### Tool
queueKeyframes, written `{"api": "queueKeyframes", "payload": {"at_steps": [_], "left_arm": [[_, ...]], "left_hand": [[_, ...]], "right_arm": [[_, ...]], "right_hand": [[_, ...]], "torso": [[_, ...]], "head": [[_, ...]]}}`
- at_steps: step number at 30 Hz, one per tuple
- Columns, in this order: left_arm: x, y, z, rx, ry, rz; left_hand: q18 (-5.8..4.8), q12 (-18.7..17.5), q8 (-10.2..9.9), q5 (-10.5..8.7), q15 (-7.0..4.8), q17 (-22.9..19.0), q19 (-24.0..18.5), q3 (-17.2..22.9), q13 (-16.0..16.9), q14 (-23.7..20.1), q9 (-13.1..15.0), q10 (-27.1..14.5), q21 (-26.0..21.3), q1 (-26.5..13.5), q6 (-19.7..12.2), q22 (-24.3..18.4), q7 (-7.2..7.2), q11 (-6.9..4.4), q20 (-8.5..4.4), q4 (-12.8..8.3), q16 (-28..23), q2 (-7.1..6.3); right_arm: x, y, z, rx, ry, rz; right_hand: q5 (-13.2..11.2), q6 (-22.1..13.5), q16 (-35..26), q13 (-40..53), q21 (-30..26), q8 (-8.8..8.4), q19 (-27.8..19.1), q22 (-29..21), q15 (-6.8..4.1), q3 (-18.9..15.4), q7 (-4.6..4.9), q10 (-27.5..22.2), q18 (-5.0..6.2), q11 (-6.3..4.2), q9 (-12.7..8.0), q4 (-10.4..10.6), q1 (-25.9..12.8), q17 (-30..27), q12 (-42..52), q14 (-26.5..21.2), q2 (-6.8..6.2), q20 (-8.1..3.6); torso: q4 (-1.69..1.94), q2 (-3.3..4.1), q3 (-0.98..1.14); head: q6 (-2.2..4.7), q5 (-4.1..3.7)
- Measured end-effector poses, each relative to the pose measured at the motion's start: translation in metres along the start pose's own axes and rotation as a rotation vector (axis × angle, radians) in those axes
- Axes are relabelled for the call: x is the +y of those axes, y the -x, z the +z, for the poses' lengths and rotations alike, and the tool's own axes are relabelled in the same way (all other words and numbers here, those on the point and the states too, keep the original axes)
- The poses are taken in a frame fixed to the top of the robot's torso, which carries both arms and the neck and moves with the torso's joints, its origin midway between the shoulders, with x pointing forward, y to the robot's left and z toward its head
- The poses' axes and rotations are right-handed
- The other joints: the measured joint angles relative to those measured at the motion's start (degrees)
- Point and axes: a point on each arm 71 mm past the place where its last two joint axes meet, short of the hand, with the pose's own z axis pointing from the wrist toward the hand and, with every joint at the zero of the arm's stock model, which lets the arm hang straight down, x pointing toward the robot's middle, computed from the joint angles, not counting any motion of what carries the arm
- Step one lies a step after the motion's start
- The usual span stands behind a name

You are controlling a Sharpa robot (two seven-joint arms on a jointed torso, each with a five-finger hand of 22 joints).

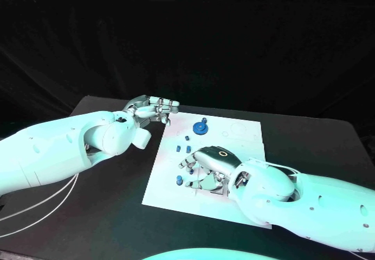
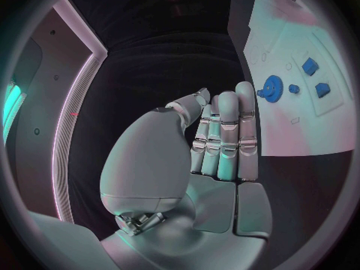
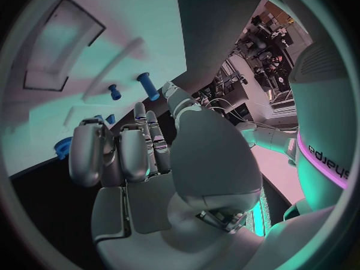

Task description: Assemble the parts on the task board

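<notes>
The white task board point(image 1: 234, 142) lies in the middle of the black table. A blue gear point(image 1: 201, 128) stands near its far edge, and small blue parts point(image 1: 187, 145) lie just nearer. My right hand point(image 1: 205, 165) hovers over the board's near half with its fingers bent down toward the surface; a blue part point(image 1: 179, 180) lies by its fingertips, and I see nothing gripped. The right wrist view shows two blue pegs point(image 3: 147, 85) beyond the fingers point(image 3: 123, 153). My left hand point(image 1: 155, 108) floats off the board's far left corner, fingers straight and holding nothing point(image 2: 225, 132), with the gear point(image 2: 272, 89) beyond.
The board point(image 3: 143, 18) has a rectangular recess point(image 3: 63, 48) and faint round outlines point(image 1: 238, 130) at its far right. Black table point(image 1: 102, 216) surrounds the board, with a dark curtain behind. Thin cables point(image 1: 47, 203) trail beside my left arm.
</notes>
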Motion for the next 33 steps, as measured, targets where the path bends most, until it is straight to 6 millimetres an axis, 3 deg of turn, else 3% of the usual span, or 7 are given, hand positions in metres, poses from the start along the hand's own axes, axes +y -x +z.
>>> {"api": "queueKeyframes", "payload": {"at_steps": [4,6,10,13,18,22,33], "left_arm": [[0.000,0.000,0.000,-0.001,0.001,0.000],[0.001,0.001,0.000,-0.001,0.002,0.001],[0.002,0.000,0.000,-0.001,0.005,0.002],[0.003,0.001,-0.001,-0.001,0.007,0.003],[0.003,0.001,-0.001,-0.001,0.009,0.004],[0.005,0.000,-0.001,0.001,0.011,0.004],[0.005,-0.002,-0.001,0.007,0.012,0.004]], "left_hand": [[-0.01,0.0,0.0,0.00,0.00,0.0,0.0,0.0,0.0,0.0,0.0,0.0,0.0,0.0,0.0,0.0,0.00,0.00,0.00,0.0,0.0,0.00],[-0.01,0.0,0.0,0.00,0.00,0.0,0.0,0.0,0.0,0.0,0.0,0.0,0.0,0.0,0.0,0.0,0.00,0.00,0.00,0.0,0.0,0.00],[-0.01,0.0,0.0,0.00,0.00,0.0,0.0,0.0,0.0,0.0,0.0,0.0,0.0,0.0,0.0,0.0,0.00,0.00,0.00,0.0,0.0,0.00],[-0.01,0.0,0.0,0.00,0.00,0.0,0.0,0.0,0.0,0.0,0.0,0.0,0.0,0.0,0.0,0.0,0.00,0.00,0.00,0.0,0.0,0.00],[-0.01,0.0,0.0,0.00,0.00,0.0,0.0,0.0,0.0,0.0,0.0,0.0,0.0,0.0,0.0,0.0,0.00,0.00,0.00,0.0,0.0,0.00],[-0.01,0.0,0.0,0.00,0.00,0.0,0.0,0.0,0.0,0.0,0.0,0.0,0.0,0.0,0.0,0.0,0.00,0.00,0.00,0.0,0.0,0.00],[0.00,0.0,0.0,0.00,0.00,-0.1,0.2,0.0,0.0,0.0,0.0,0.0,-0.2,-0.2,0.0,0.0,0.00,0.00,0.21,0.0,0.0,0.23]], "right_arm": [[-0.024,0.027,-0.020,-0.054,-0.059,0.011],[-0.045,0.042,-0.034,-0.078,-0.127,0.036],[-0.077,0.056,-0.061,-0.097,-0.249,0.107],[-0.095,0.061,-0.086,-0.099,-0.341,0.161],[-0.105,0.062,-0.112,-0.089,-0.442,0.202],[-0.106,0.058,-0.124,-0.069,-0.504,0.210],[-0.103,0.022,-0.135,0.012,-0.616,0.211]], "right_hand": [[-1.0,3.8,0.9,1.6,1.6,1.88,0.2,0.0,-0.36,-1.6,2.29,4.9,0.00,-1.17,0.9,2.1,-1.5,1.9,4.3,-0.1,3.02,-0.47],[-2.6,6.6,2.3,2.9,4.3,3.19,0.6,0.0,-0.99,-2.3,2.39,10.0,0.00,-1.82,1.5,4.3,-3.4,3.8,7.2,0.1,4.87,-0.81],[1.7,8.8,3.7,6.1,7.9,4.07,0.7,0.0,-2.49,-3.3,1.11,16.1,0.00,-3.66,2.2,4.0,-2.0,5.8,11.8,0.0,3.94,-2.09],[2.0,9.6,4.4,13.2,9.9,4.79,0.7,0.0,-2.94,-5.5,0.23,18.9,0.00,-4.49,3.0,4.5,-2.3,6.7,19.4,0.0,2.87,-2.62],[2.3,9.7,6.3,43.8,12.2,7.26,0.6,0.0,-3.81,-12.2,-0.27,18.8,-0.63,-5.22,7.2,8.4,-4.3,9.5,47.4,0.1,3.40,-3.75],[2.9,9.2,8.0,57.2,14.2,9.19,0.6,0.0,-3.81,-15.7,-0.77,20.8,-0.93,-5.24,10.5,10.6,-4.4,10.4,59.1,0.1,3.53,-3.75],[4.3,7.9,9.1,62.3,15.8,10.74,0.6,0.0,-3.81,-18.9,-0.72,21.3,-0.93,-5.32,13.9,11.4,-6.3,10.3,62.9,0.1,5.41,-3.74]], "torso": [[-0.07,-0.11,-0.01],[-0.18,-0.21,-0.02],[-0.50,-0.50,-0.09],[-0.74,-0.72,-0.13],[-1.29,-0.95,-0.14],[-1.82,-1.15,-0.07],[-2.51,-1.48,-0.10]], "head": [[0.42,-1.03],[0.80,-2.14],[1.20,-4.19],[1.31,-5.65],[1.53,-6.75],[1.33,-7.45],[-0.12,-8.07]]}}
